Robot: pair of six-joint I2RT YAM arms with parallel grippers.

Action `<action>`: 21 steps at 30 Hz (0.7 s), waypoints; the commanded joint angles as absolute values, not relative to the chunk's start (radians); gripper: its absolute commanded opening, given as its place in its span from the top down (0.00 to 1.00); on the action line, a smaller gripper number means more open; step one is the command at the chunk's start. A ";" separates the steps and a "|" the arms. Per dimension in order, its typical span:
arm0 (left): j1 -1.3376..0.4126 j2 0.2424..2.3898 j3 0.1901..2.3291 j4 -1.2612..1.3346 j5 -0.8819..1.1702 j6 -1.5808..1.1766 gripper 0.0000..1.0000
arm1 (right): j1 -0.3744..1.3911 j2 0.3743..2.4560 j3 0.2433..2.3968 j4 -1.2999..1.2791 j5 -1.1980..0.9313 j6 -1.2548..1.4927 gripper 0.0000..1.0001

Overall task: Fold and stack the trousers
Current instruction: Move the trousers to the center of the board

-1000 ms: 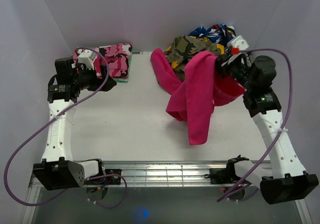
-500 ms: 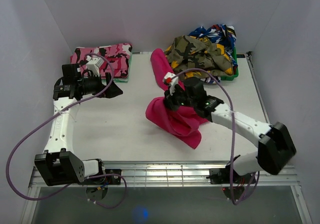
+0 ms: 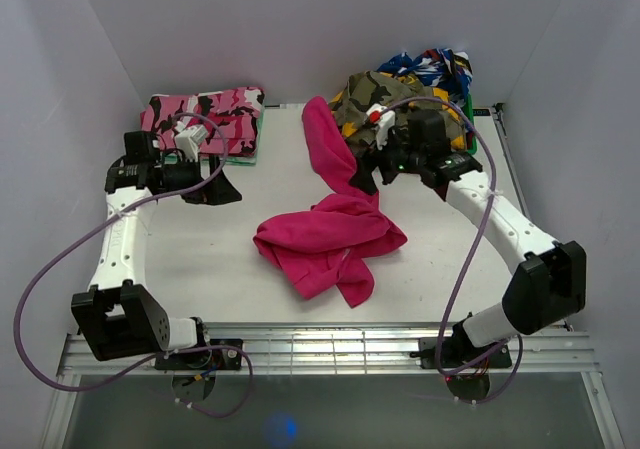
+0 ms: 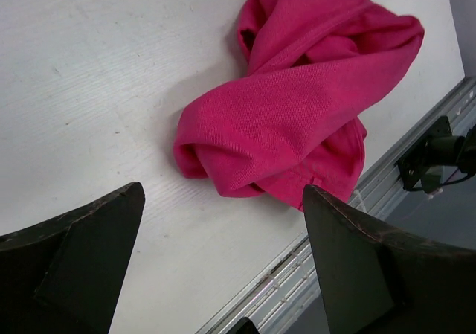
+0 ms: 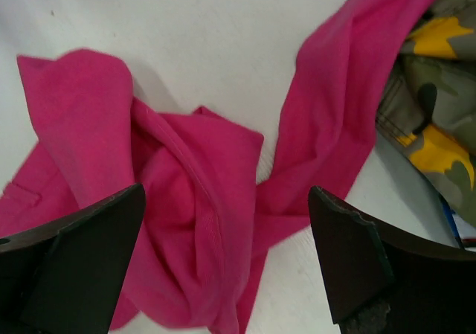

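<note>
The bright magenta trousers (image 3: pixel 325 239) are lying loose and crumpled on the white table (image 3: pixel 200 269), not folded. The bulk is bunched in a heap in the middle of the table, toward the near edge, and that heap is spreading left to right. From its right side one long leg is running away toward the far edge, leaning slightly left, and its far end is resting against the olive-yellow camouflage garment (image 3: pixel 385 94). So the long axis is running roughly near to far.

Your right gripper (image 3: pixel 365 174) is hovering above that stretched leg, near the olive-yellow pile. Its fingers are spread wide and gripping nothing; the right wrist view is showing magenta cloth below the gap.

Your left gripper (image 3: pixel 225 184) is hanging over the left part of the table, just near the folded pink camouflage pair (image 3: pixel 215 109) at the far left. Its fingers are also wide apart and empty, with the heap visible beyond them in the left wrist view.

Half a second ago your right gripper was over the heap at the table's middle. It has since pulled back far and right, and the heap is sitting flatter and further left. A second ago the trousers were draped from that gripper. Your left arm has barely shifted.
</note>
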State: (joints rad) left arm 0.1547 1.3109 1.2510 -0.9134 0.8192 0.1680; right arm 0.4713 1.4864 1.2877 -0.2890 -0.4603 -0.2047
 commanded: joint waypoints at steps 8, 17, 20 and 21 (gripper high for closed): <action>-0.190 1.474 1.224 -0.904 0.628 0.307 0.02 | 0.399 1.353 1.007 -0.549 -0.440 -0.433 0.02; -0.360 1.581 1.137 -0.784 0.310 0.368 0.04 | 0.305 1.285 0.715 -0.359 -0.339 -0.480 0.07; -0.385 1.603 1.141 -0.802 0.258 0.393 0.28 | 0.304 1.343 0.699 -0.292 -0.316 -0.469 0.02; -0.385 1.598 1.143 -0.804 0.252 0.394 0.35 | 0.302 1.357 0.703 -0.279 -0.316 -0.468 0.13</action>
